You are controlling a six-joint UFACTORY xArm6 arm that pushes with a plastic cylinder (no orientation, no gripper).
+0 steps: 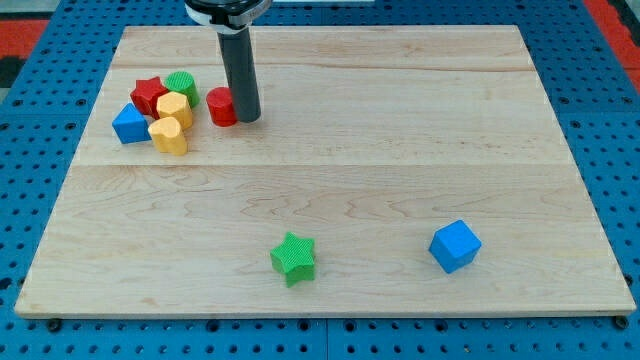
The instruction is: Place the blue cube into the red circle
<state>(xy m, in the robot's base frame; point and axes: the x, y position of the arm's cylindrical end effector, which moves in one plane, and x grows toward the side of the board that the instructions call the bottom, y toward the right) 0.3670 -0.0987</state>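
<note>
Camera view is giving you the whole wooden board [330, 170] on its blue pegboard base [30, 110]. You are looking for the blue cube [455, 246] near the board's bottom right corner, well apart from everything else. It is sitting flat but turned, so one vertical corner is pointing toward the bottom edge and its top face is reading as a diamond; being a cube, it is showing you no long axis.

Your rod [240, 70] is coming down from the top edge, left of centre, standing close to upright. My tip [246, 119] is resting on the board just beside the red cylinder [221, 106], on that block's right side, and the two are looking as if they are touching. The tool is a plain rod, so you are seeing nothing spread or pinched; it is gripping nothing.

Toward the top left corner you are seeing a tight cluster: a red star [149, 94], a green block [182, 84], two yellow blocks [174, 109] [168, 135] whose shapes are hard to make out, and a blue block [129, 125] at the cluster's left.

A green star [294, 258] is lying near the bottom edge, about mid-width, well left of the cube.
</note>
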